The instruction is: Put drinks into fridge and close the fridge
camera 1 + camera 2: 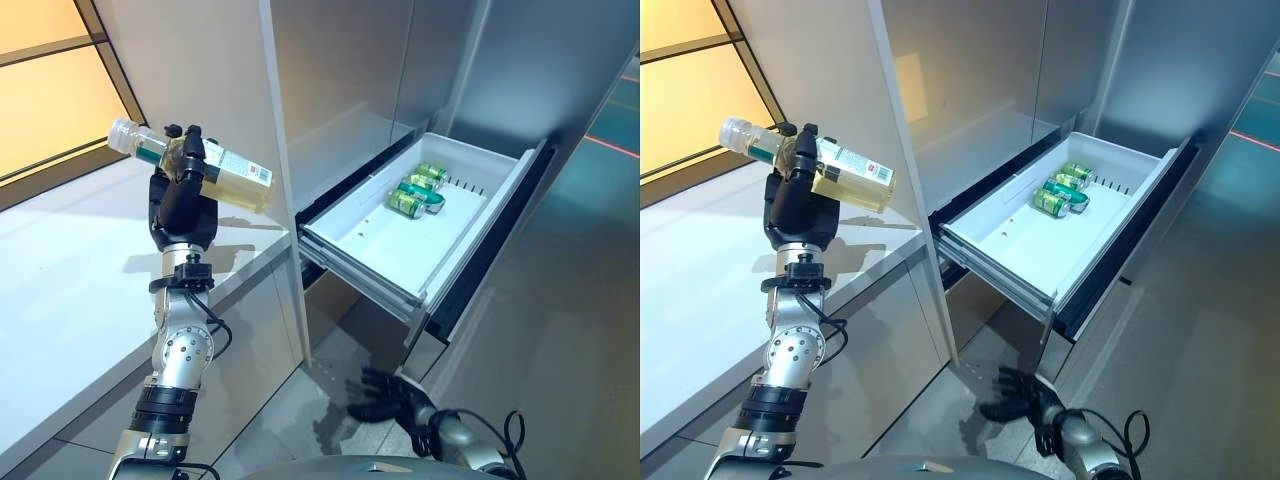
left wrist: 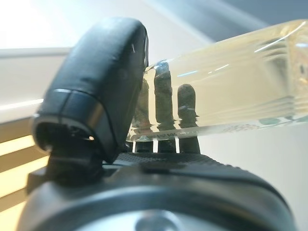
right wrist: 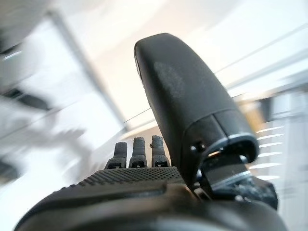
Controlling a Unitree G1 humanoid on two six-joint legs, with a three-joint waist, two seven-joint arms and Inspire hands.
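Observation:
My left hand (image 1: 180,205) is shut on a clear bottle of pale yellow drink (image 1: 225,178) with a white cap, and holds it on its side above the white counter (image 1: 70,290). The left wrist view shows the bottle (image 2: 231,84) across my fingers (image 2: 166,94). The white fridge drawer (image 1: 380,250) stands pulled out to the right, with green cans (image 1: 418,190) lying at its back. My right hand (image 1: 395,395) hangs low below the drawer, open and empty; its fingers (image 3: 137,151) show straight in the right wrist view.
A grey upright panel (image 1: 285,180) stands between the counter and the drawer. Grey fridge walls (image 1: 540,70) rise behind the drawer. The front and middle of the drawer floor are bare. The floor (image 1: 560,380) lies under the drawer.

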